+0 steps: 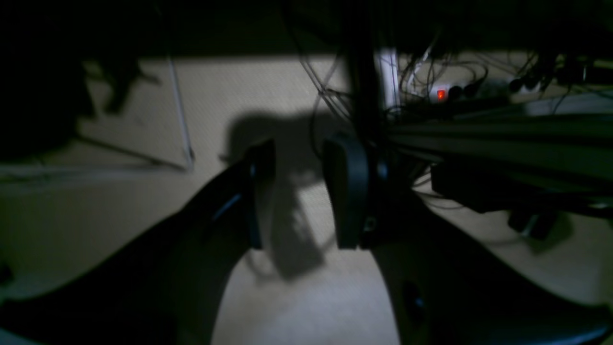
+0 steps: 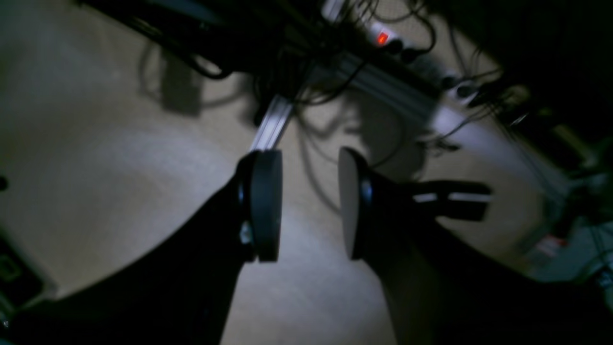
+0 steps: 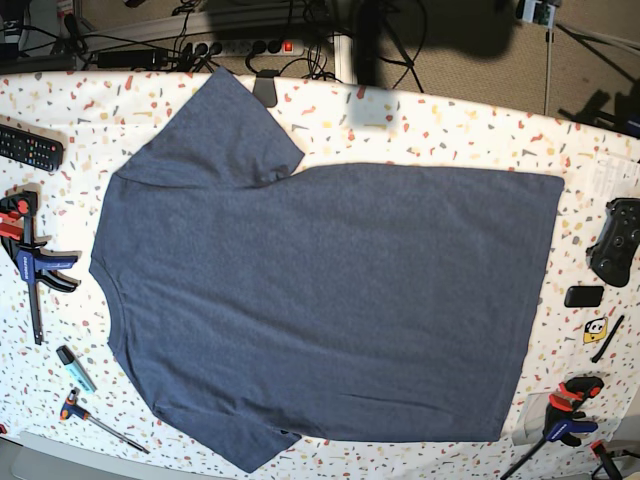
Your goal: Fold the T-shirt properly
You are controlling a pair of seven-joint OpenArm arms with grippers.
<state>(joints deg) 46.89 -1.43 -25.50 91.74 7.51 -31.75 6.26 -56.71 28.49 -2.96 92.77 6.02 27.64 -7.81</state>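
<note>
You have not begun any fold yet, as far as the views show. The large heathered dark navy-blue short-sleeved cotton T-shirt [image 3: 320,300] lies spread flat and plain side up on the white speckled terrazzo-pattern surface [image 3: 450,125], collar toward the base view's left and hem toward its right. One sleeve points to the far edge and the other to the near edge; no layer is doubled over. My judgement: the whole job is still ahead of you, sleeves, sides and the final halving.

Your left tool [image 1: 299,191] has its two dark pads parted with a clear gap between them, and nothing sits in that gap. Your right tool [image 2: 309,206] is likewise spread apart and holds nothing. Both wrist views show only pale beige floor, black cables and a white power strip with a red lit switch [image 2: 383,37] beyond the pads, so each tool is well away from the cloth and appears to hang off the surface. Only a bit of one arm shows in the base view, at the top edge.

Relative to the tools, the shirt is out of sight of both wrist cameras; I cannot tell from these views exactly how far off it lies, only that no fabric is near either pair of pads. You will likely need to bring both tools in over the surface before any grasp is possible.
</note>
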